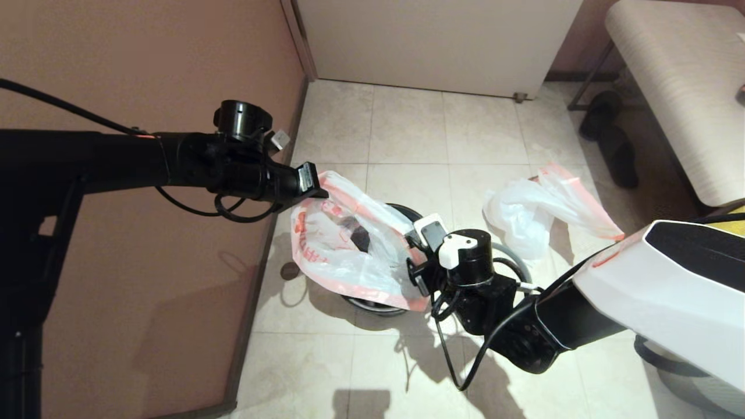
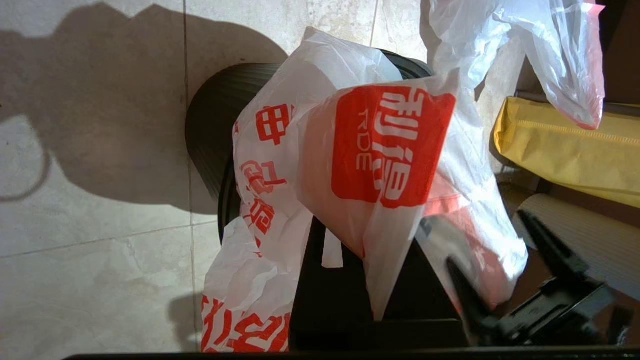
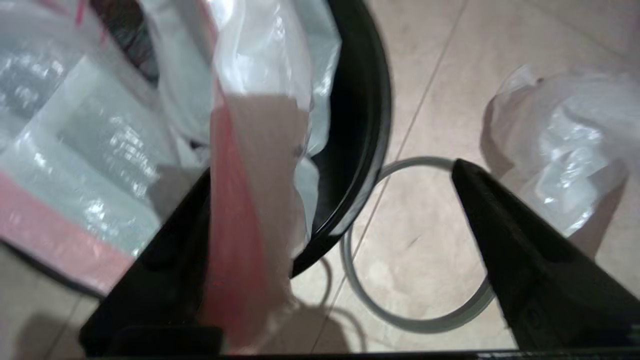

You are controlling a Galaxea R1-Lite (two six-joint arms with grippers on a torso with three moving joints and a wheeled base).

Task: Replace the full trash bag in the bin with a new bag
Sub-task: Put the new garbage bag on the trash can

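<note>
We can read print only on the new bag (image 2: 380, 165). In the left wrist view a red square logo (image 2: 392, 145) sits on the bag's flap, with white Chinese characters, apparently 利德, and the Latin letters "RDE" running sideways along its edge at about 9 o'clock from the characters. At about 9 o'clock from the logo, on the bag's white body, stand bold red Chinese characters, creased and partly folded; we make out something like 申 at the top, the rest we cannot read. In the head view the same red print is too small to read.
</note>
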